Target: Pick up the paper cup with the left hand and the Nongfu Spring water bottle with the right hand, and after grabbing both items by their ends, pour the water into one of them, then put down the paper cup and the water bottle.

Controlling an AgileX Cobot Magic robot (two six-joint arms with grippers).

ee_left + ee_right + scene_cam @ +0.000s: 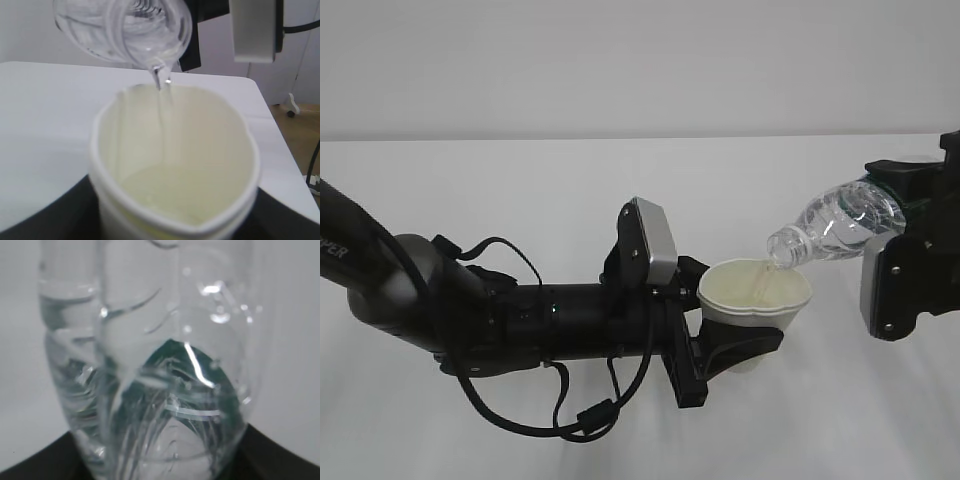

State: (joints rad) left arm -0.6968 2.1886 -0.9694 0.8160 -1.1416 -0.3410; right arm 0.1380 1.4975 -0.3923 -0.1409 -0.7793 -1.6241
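Your left gripper (745,350) is clamped around the lower body of the paper cup (757,293), holding it upright and clear of the white tabletop (520,180). The squeeze has pressed the cup's rolled rim out of round; in the left wrist view the rim (175,220) looks pinched to a blunt point at the near side. A shallow pool of water (190,192) lies at the bottom of the cream-coloured inside.

Your right gripper (910,215) is closed on the base end of the water bottle (835,225), which lies tilted with its open neck lower than its base and pointing toward the cup. The neck sits just above the far side of the cup's rim, not touching it as far as you can see. A thin clear stream (161,100) falls from the bottle mouth (150,45) into the cup. In the right wrist view the ribbed bottle (150,365) fills the frame, water still inside it, with the dark green label (170,360) showing through the plastic and the black gripper edging the bottom corners.

The left arm (520,320) stretches in from the left with loose black cables (550,420) hanging below it.
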